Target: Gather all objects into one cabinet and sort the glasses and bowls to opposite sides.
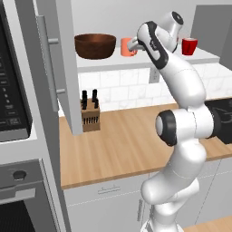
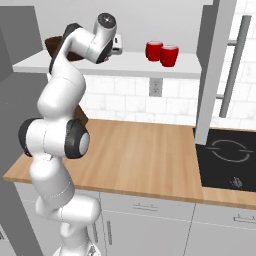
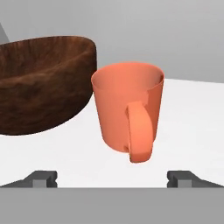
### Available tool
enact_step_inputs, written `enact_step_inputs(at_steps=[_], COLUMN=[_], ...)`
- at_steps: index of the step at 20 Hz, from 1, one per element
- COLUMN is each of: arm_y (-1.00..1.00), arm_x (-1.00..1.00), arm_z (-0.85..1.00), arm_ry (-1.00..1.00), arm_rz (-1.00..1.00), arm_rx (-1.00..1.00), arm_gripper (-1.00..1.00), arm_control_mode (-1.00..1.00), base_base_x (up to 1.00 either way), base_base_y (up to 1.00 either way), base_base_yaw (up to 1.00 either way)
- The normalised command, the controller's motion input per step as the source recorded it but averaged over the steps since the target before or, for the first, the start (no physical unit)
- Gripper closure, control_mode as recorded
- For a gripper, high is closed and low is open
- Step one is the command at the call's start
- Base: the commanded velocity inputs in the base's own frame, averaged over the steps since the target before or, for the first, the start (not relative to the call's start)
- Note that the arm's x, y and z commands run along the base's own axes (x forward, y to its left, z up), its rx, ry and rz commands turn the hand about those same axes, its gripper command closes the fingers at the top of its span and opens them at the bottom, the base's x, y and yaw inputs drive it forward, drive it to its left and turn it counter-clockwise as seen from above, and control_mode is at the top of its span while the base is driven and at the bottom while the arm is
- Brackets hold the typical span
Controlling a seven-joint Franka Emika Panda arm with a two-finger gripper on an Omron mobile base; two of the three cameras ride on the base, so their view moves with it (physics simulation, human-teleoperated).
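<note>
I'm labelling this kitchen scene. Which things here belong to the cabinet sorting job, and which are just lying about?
Part of the job:
wide dark brown wooden bowl
salmon-orange handled mug
two glossy red cups
pale cabinet shelf
open two-finger gripper, facing the mug

Just lying about:
wooden knife block
black cooktop
wooden counter

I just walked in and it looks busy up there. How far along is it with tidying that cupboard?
Everything already sits on the cabinet shelf: the brown bowl at one end, two red cups toward the other. In hand: the open gripper faces the orange mug, gripping nothing. Left: that mug stands right beside the bowl, so it likely still needs moving over to the red cups.
</note>
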Motion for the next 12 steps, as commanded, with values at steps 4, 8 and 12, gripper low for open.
enact_step_inputs(at_steps=[4,8,12], arm_y=[0.0,0.0,-0.04], arm_x=[0.09,0.15,0.38], arm_z=[0.0,-0.07,-0.12], arm_ry=[0.0,0.02,0.06], arm_rz=[0.0,0.0,0.0], arm_rx=[0.0,0.0,0.0], arm_gripper=[-1.0,-1.0,-1.0], arm_control_mode=[-1.0,-1.0,-1.0], base_base_x=[0.0,0.0,0.0], base_base_y=[0.0,0.0,0.0], base_base_yaw=[0.0,0.0,0.0])
